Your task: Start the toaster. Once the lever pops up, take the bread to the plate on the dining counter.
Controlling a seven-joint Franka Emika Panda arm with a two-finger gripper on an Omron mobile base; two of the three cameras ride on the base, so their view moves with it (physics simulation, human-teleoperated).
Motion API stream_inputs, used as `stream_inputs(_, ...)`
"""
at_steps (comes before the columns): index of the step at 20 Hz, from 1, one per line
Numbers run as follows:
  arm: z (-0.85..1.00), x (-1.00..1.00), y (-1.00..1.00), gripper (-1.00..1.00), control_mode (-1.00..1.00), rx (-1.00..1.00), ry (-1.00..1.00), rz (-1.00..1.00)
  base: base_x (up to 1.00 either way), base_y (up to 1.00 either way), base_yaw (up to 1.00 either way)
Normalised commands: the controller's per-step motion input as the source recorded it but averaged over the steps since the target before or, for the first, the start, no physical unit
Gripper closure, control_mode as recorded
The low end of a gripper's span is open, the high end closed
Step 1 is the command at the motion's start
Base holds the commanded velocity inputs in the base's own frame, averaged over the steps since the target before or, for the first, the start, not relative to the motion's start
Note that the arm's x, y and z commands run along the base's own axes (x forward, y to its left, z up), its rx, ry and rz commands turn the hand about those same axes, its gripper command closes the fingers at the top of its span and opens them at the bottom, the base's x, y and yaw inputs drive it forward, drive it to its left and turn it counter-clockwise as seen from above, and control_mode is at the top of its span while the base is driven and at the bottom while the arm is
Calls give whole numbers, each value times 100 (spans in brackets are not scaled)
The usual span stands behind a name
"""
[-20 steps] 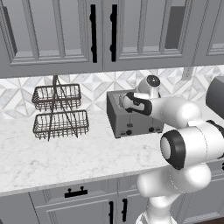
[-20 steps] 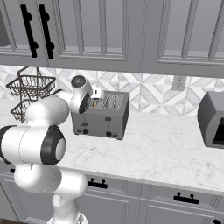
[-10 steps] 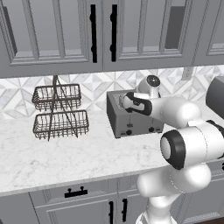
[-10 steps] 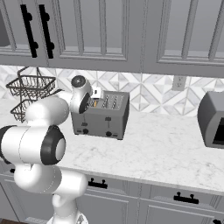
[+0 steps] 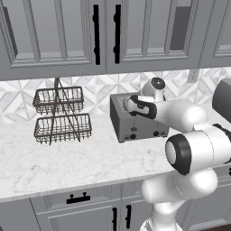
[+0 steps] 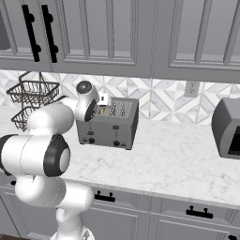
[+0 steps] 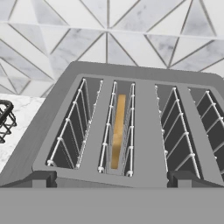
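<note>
Just one bread (image 7: 118,131), one toaster (image 7: 144,131).

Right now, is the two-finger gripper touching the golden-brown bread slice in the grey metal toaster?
Apart. In the hand view the bread slice sits in a slot of the toaster, its top edge bare, no finger of the gripper on it.

Two-tier wire basket rack (image 5: 61,116) and dark grey appliance (image 6: 228,128) on marble counter (image 5: 67,158).

A kitchen: grey cabinets (image 5: 67,31), marble counter (image 6: 178,159), tiled backsplash (image 6: 159,96), and a toaster (image 6: 110,124).
</note>
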Motion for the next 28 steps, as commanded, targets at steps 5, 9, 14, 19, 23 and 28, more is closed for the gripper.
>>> stream_inputs(5,0,0,0,-100,-100,0,0,0,0,0,0)
stream_inputs(9,0,0,0,-100,-100,0,0,0,0,0,0)
stream_inputs(14,0,0,0,-100,-100,0,0,0,0,0,0)
stream_inputs(19,0,0,0,-100,-100,0,0,0,0,0,0)
stream_inputs(23,0,0,0,-100,-100,0,0,0,0,0,0)
stream_inputs(28,0,0,0,-100,-100,0,0,0,0,0,0)
